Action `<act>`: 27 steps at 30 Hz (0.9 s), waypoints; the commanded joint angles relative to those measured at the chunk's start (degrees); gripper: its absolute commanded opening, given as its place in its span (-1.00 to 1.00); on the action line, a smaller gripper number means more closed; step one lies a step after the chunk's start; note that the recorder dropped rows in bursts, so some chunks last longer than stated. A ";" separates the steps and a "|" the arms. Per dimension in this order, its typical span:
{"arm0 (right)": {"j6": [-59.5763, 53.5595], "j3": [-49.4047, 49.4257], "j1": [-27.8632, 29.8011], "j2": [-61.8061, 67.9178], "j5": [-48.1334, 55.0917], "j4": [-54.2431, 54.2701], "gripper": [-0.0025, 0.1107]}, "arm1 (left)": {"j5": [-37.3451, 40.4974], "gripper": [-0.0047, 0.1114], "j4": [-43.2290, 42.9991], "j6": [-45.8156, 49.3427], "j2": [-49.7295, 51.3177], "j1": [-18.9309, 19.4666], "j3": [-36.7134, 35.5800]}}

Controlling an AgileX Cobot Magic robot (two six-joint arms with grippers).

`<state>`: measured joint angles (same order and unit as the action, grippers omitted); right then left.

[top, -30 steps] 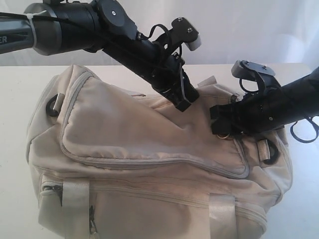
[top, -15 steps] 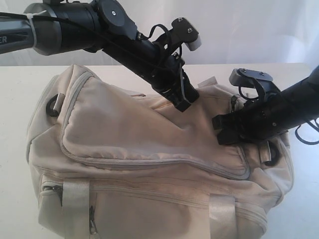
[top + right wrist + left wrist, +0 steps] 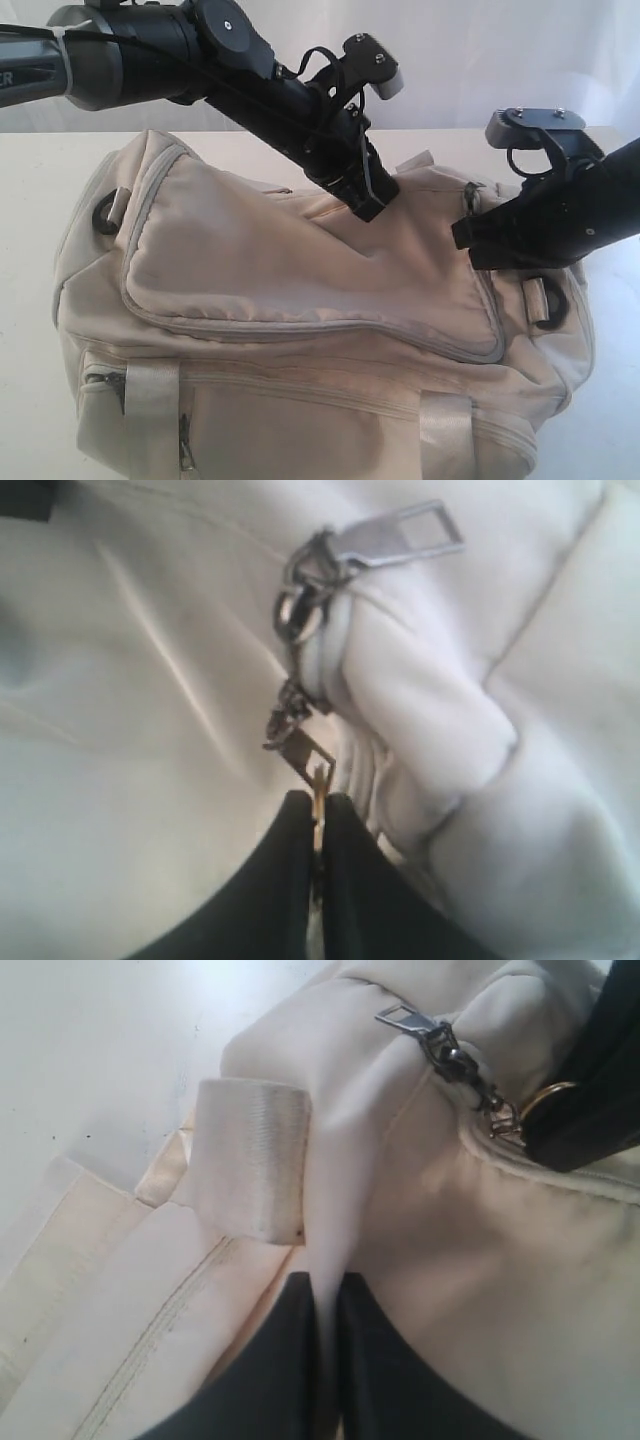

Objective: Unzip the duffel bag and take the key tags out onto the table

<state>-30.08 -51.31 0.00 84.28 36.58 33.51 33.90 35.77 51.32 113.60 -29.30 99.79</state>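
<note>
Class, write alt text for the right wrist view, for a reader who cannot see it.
The right end effector, fingers pressed together, pinches the brass-coloured tab at the end of a metal zip pull chain on the beige duffel bag. Creased fabric fills the rest of the picture.

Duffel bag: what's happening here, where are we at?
Both arms are on the duffel bag. The left gripper has its jaws pinched on a fold of the top fabric, apparently to brace it. The right gripper has its jaws shut on the brass end of the zipper pull near one end of the bag. No opening shows yet, and the key tags are not in view.
</note>
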 commanded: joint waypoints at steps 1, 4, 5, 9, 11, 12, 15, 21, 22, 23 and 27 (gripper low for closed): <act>4.64 -0.09 0.00 -3.01 2.04 -5.67 -0.96 | -0.05 -0.92 3.11 -3.08 -2.02 -0.49 0.24; 4.88 0.03 0.00 -4.34 3.34 -6.17 -0.96 | -0.59 -0.92 3.11 -3.13 -2.02 -0.49 0.24; 4.88 0.03 0.00 -4.68 3.87 -6.17 -0.96 | -0.90 -0.92 3.11 -3.52 -2.02 -0.49 0.24; 4.88 0.03 0.00 -5.87 6.19 -6.33 -0.96 | -2.95 -0.92 2.74 -5.47 -2.02 -0.49 0.24; 4.88 0.03 0.00 -6.33 7.41 -6.43 -0.96 | -3.99 -0.92 2.74 -6.14 -2.02 -0.49 0.24; 4.88 0.03 0.00 -6.44 8.09 -6.43 -0.96 | -4.27 -0.92 2.62 -6.34 -2.02 -0.49 0.24; 4.88 0.03 0.00 -7.11 9.99 -6.55 -0.96 | -4.81 -0.92 2.62 -6.34 -2.02 -0.49 0.24; 4.88 2.73 0.00 -10.19 10.34 -6.66 -0.96 | -5.67 -0.92 2.47 -8.21 -0.96 -0.49 0.24; 4.88 3.48 0.00 -10.92 10.18 -6.66 -0.96 | -5.67 -0.92 2.47 -8.20 -0.83 -0.49 0.24; 4.88 4.17 0.00 -11.65 9.87 -6.66 -0.96 | -5.67 -0.92 2.47 -8.20 -0.52 -0.49 0.24; 4.88 5.94 0.00 -14.37 9.53 -6.66 -0.96 | -6.47 -0.92 2.47 -8.20 -0.30 -0.49 0.24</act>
<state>-25.45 -46.99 0.00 71.93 43.80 28.05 29.59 36.10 44.18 113.91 -29.50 99.79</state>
